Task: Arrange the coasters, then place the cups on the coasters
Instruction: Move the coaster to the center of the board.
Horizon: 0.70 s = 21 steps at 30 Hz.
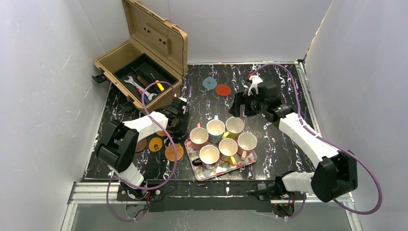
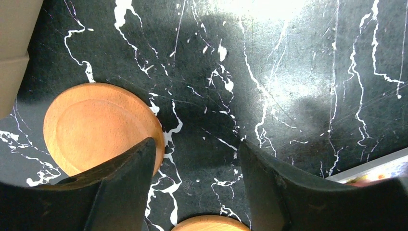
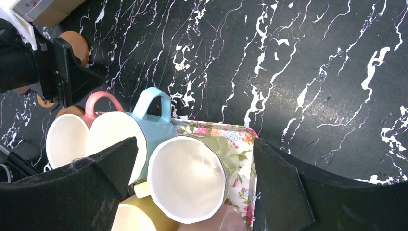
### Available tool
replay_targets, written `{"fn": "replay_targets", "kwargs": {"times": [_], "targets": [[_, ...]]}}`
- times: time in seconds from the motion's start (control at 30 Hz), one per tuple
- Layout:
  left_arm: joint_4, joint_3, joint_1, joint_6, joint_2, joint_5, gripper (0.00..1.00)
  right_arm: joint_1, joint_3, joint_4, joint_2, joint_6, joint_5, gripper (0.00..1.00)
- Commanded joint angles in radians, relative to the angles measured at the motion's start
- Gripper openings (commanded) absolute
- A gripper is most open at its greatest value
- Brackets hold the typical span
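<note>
Six cups stand together on the floral tray (image 1: pixel 246 164), among them a pink one (image 1: pixel 198 136), a blue one (image 1: pixel 215 129) and a yellow one (image 1: pixel 228 147). Blue-grey (image 1: pixel 209 83) and red (image 1: pixel 223 90) coasters lie at the back. Brown (image 1: pixel 140 144), yellow-orange (image 1: pixel 155 144) and orange (image 1: pixel 174 152) coasters lie left of the tray. My left gripper (image 1: pixel 172 124) (image 2: pixel 196 141) is open low over bare table, its left finger overlapping an orange coaster (image 2: pixel 98 127); another coaster's edge (image 2: pixel 211 224) shows below. My right gripper (image 1: pixel 237 105) (image 3: pixel 195 141) hangs open above a pale cup (image 3: pixel 185 180).
An open tan toolbox (image 1: pixel 139 62) with a wrench sits at the back left. Grey walls close in the table on three sides. In the right wrist view the left arm (image 3: pixel 57 67) shows at the upper left, beside the pink cup (image 3: pixel 67 139) and blue cup (image 3: pixel 151 125).
</note>
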State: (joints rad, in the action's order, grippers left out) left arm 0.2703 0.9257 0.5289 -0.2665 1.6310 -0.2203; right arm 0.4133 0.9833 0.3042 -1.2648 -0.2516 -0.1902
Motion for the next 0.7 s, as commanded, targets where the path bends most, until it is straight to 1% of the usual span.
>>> {"fn": "replay_targets", "kwargs": {"times": [0.0, 0.3, 0.37, 0.47, 0.57, 0.67], "targets": [[-0.032, -0.023, -0.006, -0.037, 0.009, 0.039, 0.61, -0.003, -0.018, -0.022, 0.033, 0.002, -0.014, 0.99], [-0.069, -0.033, -0.001, -0.045, 0.013, 0.090, 0.61, -0.003, -0.023, -0.023, 0.036, 0.003, -0.009, 0.99], [-0.063, -0.025, 0.009, -0.046, 0.008, 0.067, 0.61, -0.004, -0.021, -0.023, 0.036, 0.003, -0.010, 0.99], [-0.054, -0.029, 0.014, -0.047, -0.046, 0.012, 0.61, -0.003, -0.018, -0.017, 0.032, 0.004, -0.009, 0.99], [-0.029, -0.018, 0.014, -0.011, -0.115, -0.014, 0.62, -0.003, -0.017, -0.017, 0.029, 0.005, -0.008, 0.99], [0.021, 0.010, 0.014, 0.074, -0.141, -0.002, 0.66, -0.004, -0.017, -0.019, 0.024, 0.004, -0.011, 0.99]]}}
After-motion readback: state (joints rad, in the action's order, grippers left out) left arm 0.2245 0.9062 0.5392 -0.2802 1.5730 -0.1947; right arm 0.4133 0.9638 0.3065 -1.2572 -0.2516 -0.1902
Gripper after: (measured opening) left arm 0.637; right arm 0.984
